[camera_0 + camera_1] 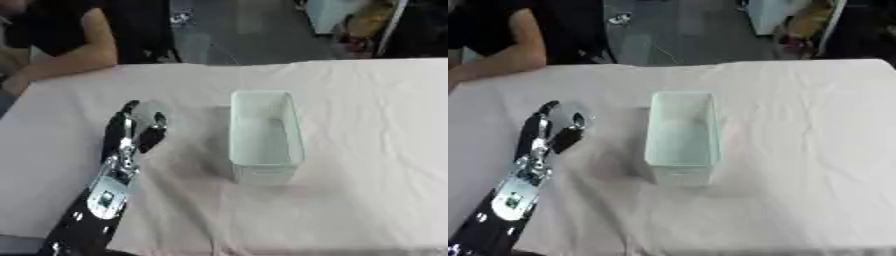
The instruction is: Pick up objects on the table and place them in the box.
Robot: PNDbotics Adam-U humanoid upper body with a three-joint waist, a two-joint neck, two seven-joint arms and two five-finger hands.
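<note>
Left hand (131,131) left of box (264,131), well apart, above cloth (367,130). Fingers curled round pale rounded thing (149,111), hard to identify.

Risks, judged:
- thing slips out during carry toward box; hold looks partial, thing peeks above fingers
- hand clips near wall of box, shifts or tips it
- early release drops thing left of box

Count: one box, looks empty; one pale thing, in hand; one hand visible. Right hand not seen.

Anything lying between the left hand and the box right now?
No. Only bare cloth-covered table separates the left hand from the box; the left eye view shows that stretch best. The hand is closed around a pale, roundish object.
</note>
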